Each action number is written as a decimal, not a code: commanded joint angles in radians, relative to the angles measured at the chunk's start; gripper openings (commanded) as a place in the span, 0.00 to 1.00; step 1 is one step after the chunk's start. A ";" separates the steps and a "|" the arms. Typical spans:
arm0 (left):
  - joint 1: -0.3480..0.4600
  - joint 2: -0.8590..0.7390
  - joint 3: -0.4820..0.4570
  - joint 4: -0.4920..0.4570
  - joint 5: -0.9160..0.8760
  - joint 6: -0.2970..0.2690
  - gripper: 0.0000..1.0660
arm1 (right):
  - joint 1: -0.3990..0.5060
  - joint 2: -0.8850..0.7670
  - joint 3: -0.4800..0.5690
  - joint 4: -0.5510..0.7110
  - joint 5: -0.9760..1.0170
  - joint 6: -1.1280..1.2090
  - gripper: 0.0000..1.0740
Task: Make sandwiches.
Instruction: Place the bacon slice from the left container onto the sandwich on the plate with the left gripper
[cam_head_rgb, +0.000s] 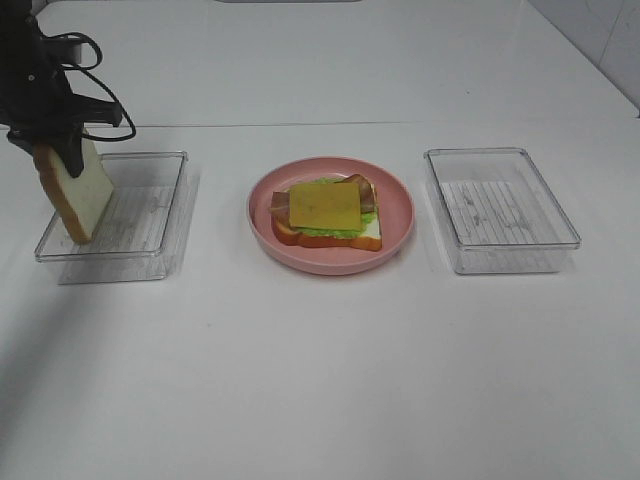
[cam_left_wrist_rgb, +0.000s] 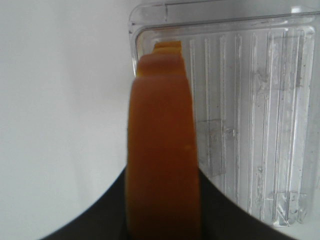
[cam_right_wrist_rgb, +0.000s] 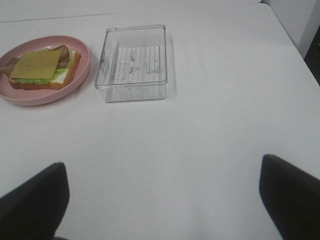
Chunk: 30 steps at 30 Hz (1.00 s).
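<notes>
From the high camera, the left claw hangs over the left tray, clamped on the crust edge of the top bread slice. The slice dangles on edge, tilted, its lower corner over the tray's outer side. To the right of that tray sits the pink plate with the open sandwich stack: bottom bread, lettuce, bacon, and the cheese square uppermost. Beyond the plate stands the right tray.

To do this step well, I judge the slice should be lifted clear of the tray wall, carried across to the plate, turned flat, and let go only when it lies squarely over the cheese — a tilted drop could slide off.

The left wrist camera shows the orange-brown crust filling the middle, pinched between the dark jaws, with the ribbed tray floor behind it.

The right wrist camera shows the right claw spread wide over bare bench, holding nothing — well apart from the plate.
</notes>
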 joint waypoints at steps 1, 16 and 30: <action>0.000 -0.009 -0.002 0.021 0.056 -0.014 0.00 | -0.001 -0.021 0.003 0.000 -0.010 -0.010 0.92; 0.000 -0.205 0.001 -0.066 0.056 -0.029 0.00 | -0.001 -0.021 0.003 0.000 -0.010 -0.010 0.92; -0.038 -0.263 0.001 -0.464 0.049 0.069 0.00 | -0.001 -0.021 0.003 0.000 -0.010 -0.010 0.92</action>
